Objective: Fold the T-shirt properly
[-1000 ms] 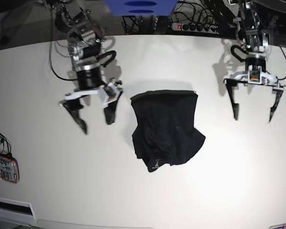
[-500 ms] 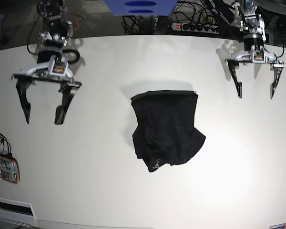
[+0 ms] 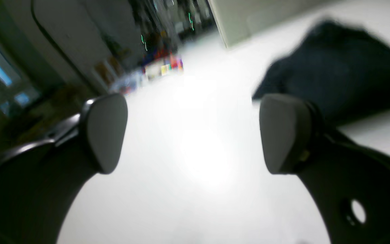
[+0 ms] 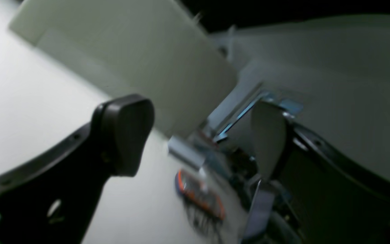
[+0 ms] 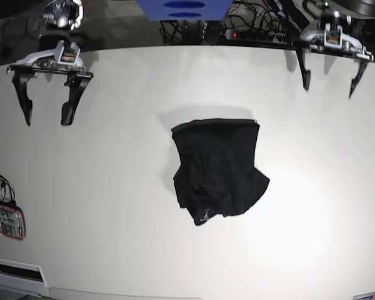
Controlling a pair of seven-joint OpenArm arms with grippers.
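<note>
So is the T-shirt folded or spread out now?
Folded: the T-shirt lies as a compact bundle on the table, though its lower edge is uneven.

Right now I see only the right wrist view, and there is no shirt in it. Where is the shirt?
Observer: The T-shirt lies folded in the middle of the table, away from both arms.
Operator: Is the left gripper holding it?
Observer: No. The left gripper is open and empty, up at the far edge.
Operator: And my right gripper, where is it?
Observer: The right gripper hangs open at the far edge on the other side, well clear of the cloth.
</note>
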